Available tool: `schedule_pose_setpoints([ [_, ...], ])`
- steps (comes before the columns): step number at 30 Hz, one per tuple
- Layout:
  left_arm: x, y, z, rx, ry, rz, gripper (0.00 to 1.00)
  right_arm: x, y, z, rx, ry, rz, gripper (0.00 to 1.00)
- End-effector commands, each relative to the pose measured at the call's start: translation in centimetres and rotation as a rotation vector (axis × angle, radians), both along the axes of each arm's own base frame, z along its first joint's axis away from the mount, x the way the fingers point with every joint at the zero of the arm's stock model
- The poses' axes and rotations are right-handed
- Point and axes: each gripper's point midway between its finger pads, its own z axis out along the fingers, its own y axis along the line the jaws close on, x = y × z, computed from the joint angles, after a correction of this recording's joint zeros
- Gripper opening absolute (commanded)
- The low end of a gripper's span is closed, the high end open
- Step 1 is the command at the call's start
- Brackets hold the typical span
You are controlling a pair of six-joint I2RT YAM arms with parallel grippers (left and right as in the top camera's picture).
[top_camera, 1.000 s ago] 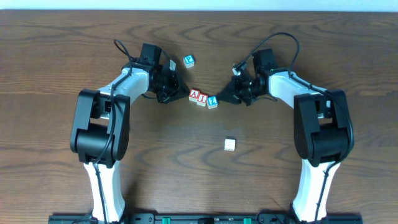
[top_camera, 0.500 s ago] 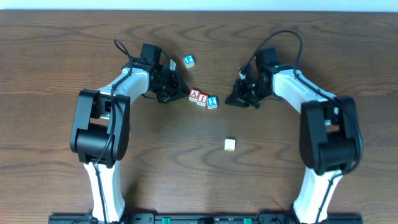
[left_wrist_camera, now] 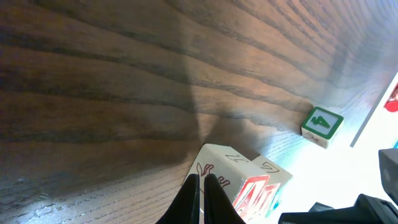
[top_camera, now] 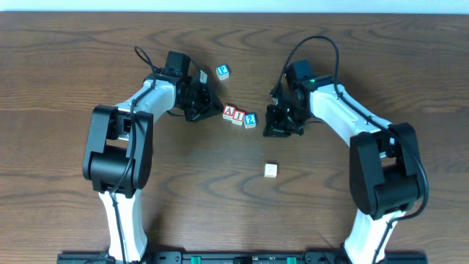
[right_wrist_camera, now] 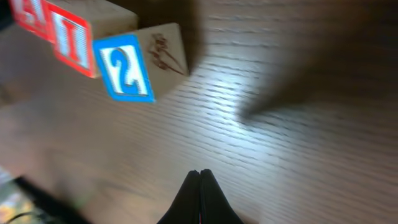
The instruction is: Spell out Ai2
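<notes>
Overhead, the left arm reaches up and across the table [top_camera: 66, 88], bent at the elbow, and its left hand [top_camera: 214, 108] lies low, pointing right toward the row of blocks. The left wrist view shows this hand's fingers [left_wrist_camera: 194, 196] nearly shut with a narrow gap, nothing between them. Their tips sit at the near side face of the A block [left_wrist_camera: 249, 190], though whether they actually touch it cannot be told.

The right arm arches in from the other side, its forearm running up and left, and the right hand [top_camera: 271, 129] angles down toward the table just right of and slightly below the row. In the right wrist view its fingers [right_wrist_camera: 200, 193] are closed to a point and hold nothing. They hover over bare wood, apart from the 2 block [right_wrist_camera: 140, 62].

The three task blocks lie side by side, touching, in a line sloping slightly down to the right: the A block [top_camera: 228, 111] with a red letter, the I block [top_camera: 238, 115] also in red, and the 2 block [top_camera: 250, 119] in blue. Together they read A, I, 2, between the two hands.

A spare lettered block [top_camera: 223, 72] sits above the row, well apart. A plain pale block [top_camera: 271, 170] lies alone lower down the table.
</notes>
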Motion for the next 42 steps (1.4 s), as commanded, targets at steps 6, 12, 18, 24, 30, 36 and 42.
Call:
schedule_pose_setpoints([
  [6,0.3,0.4,-0.8,0.032,-0.011,-0.007,0.06,0.7,0.7,2.3,-0.166,-0.219,0.148,0.02],
  [12,0.3,0.4,-0.8,0.036,-0.012,-0.006,0.06,0.3,2.0,2.2,-0.192,-0.253,0.195,0.02],
  [18,0.3,0.5,-0.8,0.039,-0.012,-0.005,0.06,0.5,2.5,1.9,-0.186,-0.274,0.217,0.02],
  [24,0.3,0.4,-0.8,0.038,-0.012,-0.005,0.06,0.0,3.5,1.0,-0.184,-0.274,0.247,0.02],
  [30,0.3,0.4,-0.8,0.038,-0.012,-0.005,0.06,-0.8,3.9,0.0,-0.196,-0.247,0.274,0.02],
  [36,0.3,0.4,-0.8,0.038,-0.013,-0.005,0.06,-1.4,4.3,-1.4,-0.214,-0.221,0.299,0.02],
  [42,0.3,0.4,-0.8,0.038,-0.012,-0.005,0.06,-0.9,3.6,-2.1,-0.285,-0.243,0.298,0.02],
])
